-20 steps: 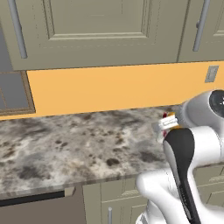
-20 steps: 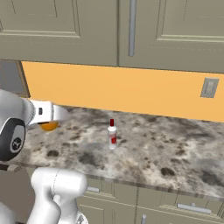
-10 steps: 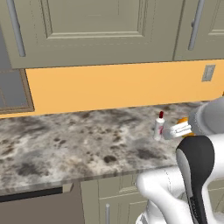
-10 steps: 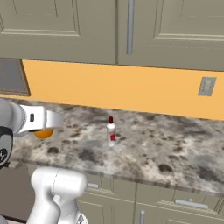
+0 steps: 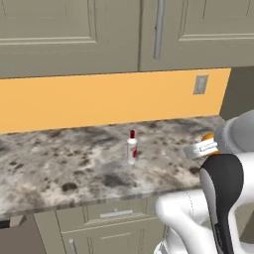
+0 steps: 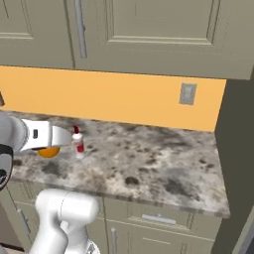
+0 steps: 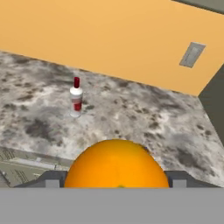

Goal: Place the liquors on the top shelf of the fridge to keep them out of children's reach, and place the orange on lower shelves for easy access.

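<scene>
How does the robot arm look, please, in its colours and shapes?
The arm is built of rounded, glossy white segments, with a long dark panel running down one link. Its base is a fat white curved tube. Near the gripper, the wrist is a white block with a small dark square marking. The fingers look dark grey and blocky.

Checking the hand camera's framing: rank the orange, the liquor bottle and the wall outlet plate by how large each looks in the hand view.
1. The orange, largest by far, but it sits right at the camera, so its size is inflated.
2. The liquor bottle on the countertop.
3. The wall outlet plate, a bit smaller than the bottle; being farther off, their real sizes stay unsure.
</scene>
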